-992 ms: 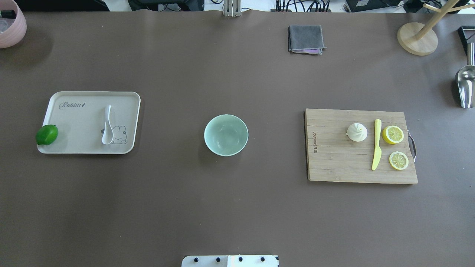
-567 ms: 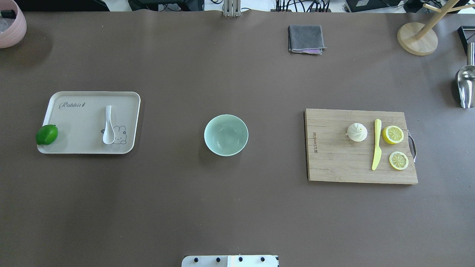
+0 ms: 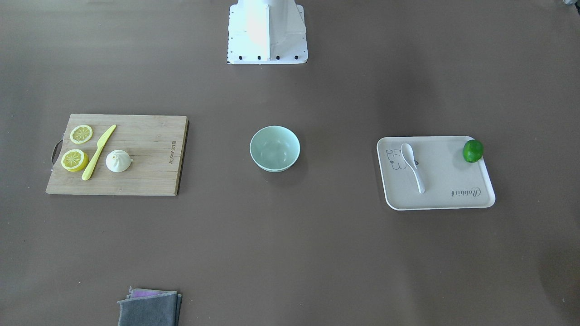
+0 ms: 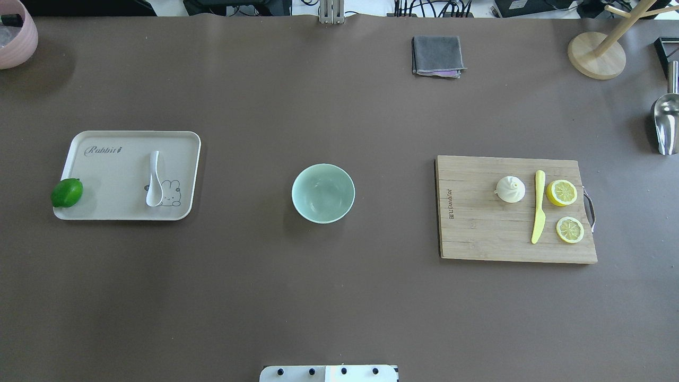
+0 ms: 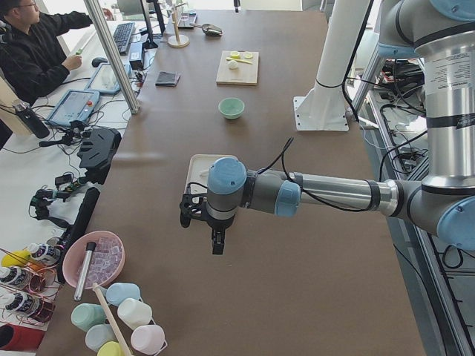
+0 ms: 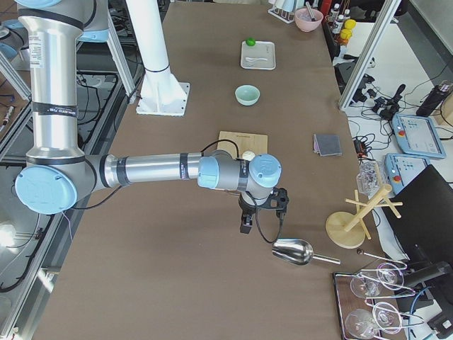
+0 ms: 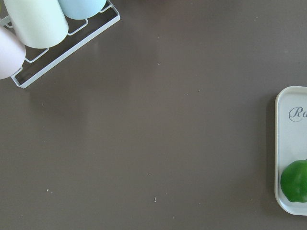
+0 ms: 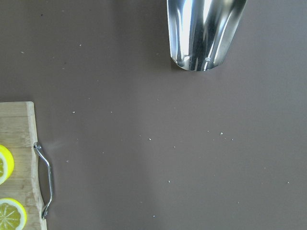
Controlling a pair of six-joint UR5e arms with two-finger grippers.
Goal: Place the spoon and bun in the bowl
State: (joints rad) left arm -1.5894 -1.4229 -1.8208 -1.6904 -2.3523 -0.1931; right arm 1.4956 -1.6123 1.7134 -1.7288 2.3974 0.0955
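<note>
The white spoon lies on the cream tray at the left, but at the right in the front view. The white pleated bun sits on the wooden cutting board at the right, but at the left in the front view. The empty mint-green bowl stands between them at the table's middle. My left gripper hangs over the table's left end, beyond the tray. My right gripper hangs beyond the board's right end. Both are open.
A green lime sits on the tray's corner. A yellow knife and two lemon halves lie beside the bun. A metal scoop, a wooden stand, a grey cloth and a pink bowl line the edges.
</note>
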